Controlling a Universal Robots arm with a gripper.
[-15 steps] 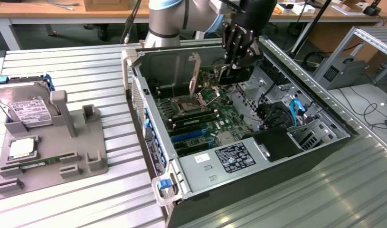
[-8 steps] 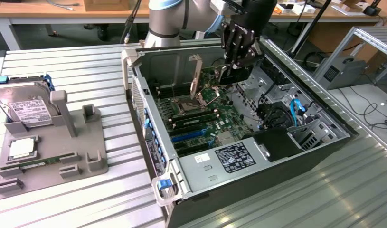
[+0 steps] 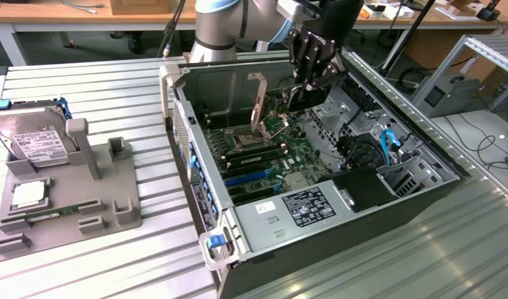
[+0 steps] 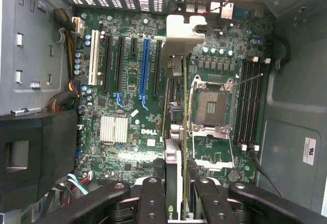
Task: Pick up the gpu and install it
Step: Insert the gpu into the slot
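The black two-finger claw [image 3: 313,80] grips the gpu [image 4: 172,157], a thin dark circuit card with a silvery bracket, edge-on above the green motherboard [image 4: 122,147] in the open grey computer case [image 3: 196,124]. Lowered askew, it would likely miss the blue slot [image 4: 145,65] and strike the open silver processor socket [image 4: 210,106] nearby.

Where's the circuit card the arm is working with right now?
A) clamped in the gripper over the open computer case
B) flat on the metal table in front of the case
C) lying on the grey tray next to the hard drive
A: the gripper is shut on the gpu, holding it above the motherboard inside the open case.
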